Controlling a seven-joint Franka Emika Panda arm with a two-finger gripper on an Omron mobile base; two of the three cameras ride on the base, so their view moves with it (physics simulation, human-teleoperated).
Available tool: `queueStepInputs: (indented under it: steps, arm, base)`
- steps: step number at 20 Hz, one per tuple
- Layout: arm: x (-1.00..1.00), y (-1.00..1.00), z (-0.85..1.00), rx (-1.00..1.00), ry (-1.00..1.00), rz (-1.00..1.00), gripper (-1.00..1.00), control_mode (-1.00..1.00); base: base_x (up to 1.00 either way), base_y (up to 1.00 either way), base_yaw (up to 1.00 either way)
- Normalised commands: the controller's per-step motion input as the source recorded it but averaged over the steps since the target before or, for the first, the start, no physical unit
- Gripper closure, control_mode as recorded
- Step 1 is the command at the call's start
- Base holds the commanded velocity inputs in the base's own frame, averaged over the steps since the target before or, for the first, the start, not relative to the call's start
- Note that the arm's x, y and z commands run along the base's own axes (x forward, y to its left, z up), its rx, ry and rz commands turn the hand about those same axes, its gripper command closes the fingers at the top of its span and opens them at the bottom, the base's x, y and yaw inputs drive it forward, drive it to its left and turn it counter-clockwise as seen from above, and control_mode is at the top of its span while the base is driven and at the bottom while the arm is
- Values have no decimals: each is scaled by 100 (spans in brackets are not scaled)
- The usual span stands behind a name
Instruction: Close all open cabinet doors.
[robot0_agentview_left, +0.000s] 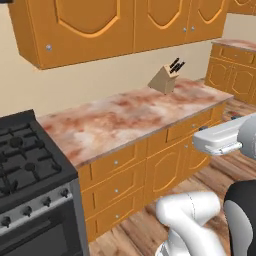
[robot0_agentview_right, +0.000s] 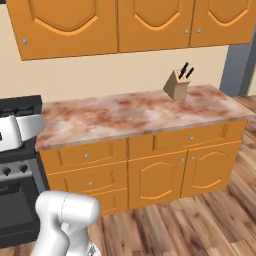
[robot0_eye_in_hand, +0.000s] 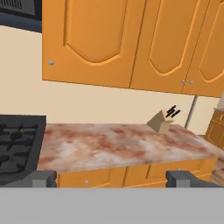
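Observation:
Three cabinet doors hang above the counter, orange-brown with arched panels and small silver knobs. The left door (robot0_eye_in_hand: 89, 41), (robot0_agentview_left: 82, 25), (robot0_agentview_right: 62, 25) has its knob at the lower left corner. The middle door (robot0_eye_in_hand: 164, 43), (robot0_agentview_left: 160, 20), (robot0_agentview_right: 155, 22) and the right door (robot0_eye_in_hand: 210, 52), (robot0_agentview_left: 207, 17), (robot0_agentview_right: 225, 20) meet with their knobs side by side. All three look flush with the cabinet front. My gripper (robot0_eye_in_hand: 111, 179) is open and holds nothing, well back from the counter and pointing at the doors. The white hand (robot0_agentview_left: 220, 139), (robot0_agentview_right: 17, 131) hovers in front of the base cabinets.
A marbled pink counter (robot0_agentview_left: 125, 120), (robot0_agentview_right: 130, 117) carries a knife block (robot0_agentview_left: 166, 77), (robot0_agentview_right: 178, 85), (robot0_eye_in_hand: 162, 122). A black gas stove (robot0_agentview_left: 25, 160), (robot0_eye_in_hand: 17, 144) stands to its left. Drawers and low doors (robot0_agentview_right: 155, 175) sit below, over wooden floor (robot0_agentview_right: 200, 225).

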Motion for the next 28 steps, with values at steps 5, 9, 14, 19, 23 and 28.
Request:
queueStepInputs:
  steps: [5,9,14,19,23,28]
  arm:
    - [0,0,0,0,0,0,-100,100]
    - [0,0,0,0,0,0,-100,100]
    - [0,0,0,0,0,0,-100,100]
    - [0,0,0,0,0,0,-100,100]
    - [0,0,0,0,0,0,-100,100]
    - [0,0,0,0,0,0,-100,100]
  base:
    - [22,-64,-34]
    - [28,-62,-35]
    - [32,-63,-35]
    - [37,-58,-34]
    - [49,-50,-32]
    - [62,-44,-28]
